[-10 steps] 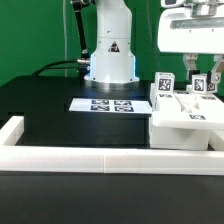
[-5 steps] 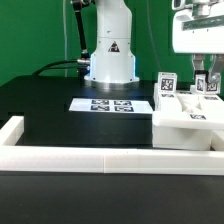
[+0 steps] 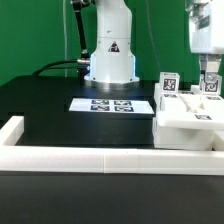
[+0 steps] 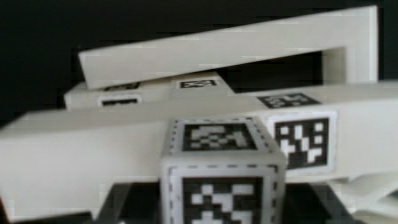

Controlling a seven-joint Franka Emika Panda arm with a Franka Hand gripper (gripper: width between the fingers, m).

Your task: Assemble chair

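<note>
The chair's white pieces sit at the exterior view's right: a flat slab (image 3: pixel 185 125) with a tagged post (image 3: pixel 167 87) standing on its left part. My gripper (image 3: pixel 210 80) hangs over the slab's right part, shut on a second tagged post (image 3: pixel 212 87). In the wrist view that post (image 4: pixel 222 170) fills the space between my gripper's (image 4: pixel 222 208) dark fingers (image 4: pixel 134 205), tag faces toward the camera. Behind it lie the slab (image 4: pixel 89 135) and a white bar (image 4: pixel 214 55).
The marker board (image 3: pixel 106 104) lies flat on the black table in front of the robot base (image 3: pixel 108 55). A long low white border rail (image 3: pixel 100 158) runs along the near edge, with a side piece running back at the exterior view's left.
My gripper has turned almost in place with the post in it. The slab and the other post have shifted slightly toward the exterior view's right.
</note>
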